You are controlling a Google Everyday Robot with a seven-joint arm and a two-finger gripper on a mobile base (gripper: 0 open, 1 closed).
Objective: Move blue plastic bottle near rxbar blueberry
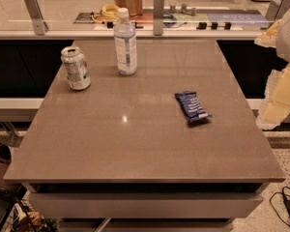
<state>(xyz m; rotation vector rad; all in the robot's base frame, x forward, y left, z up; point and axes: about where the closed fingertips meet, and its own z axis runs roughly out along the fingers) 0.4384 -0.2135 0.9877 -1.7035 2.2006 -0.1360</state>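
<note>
The blue plastic bottle (125, 42) stands upright at the far middle-left of the grey table (135, 144). It is clear, with a white cap and a pale label. The rxbar blueberry (192, 107), a flat dark blue wrapper with white lettering, lies on the right half of the table, well apart from the bottle. My gripper (275, 105) is at the right edge of the view, beyond the table's right side and a little right of the bar. It holds nothing that I can see.
A dented silver-green can (76, 68) stands at the far left, next to the bottle. A glass partition with metal posts (158, 13) runs behind the table. A cable (287, 204) lies on the floor at the lower right.
</note>
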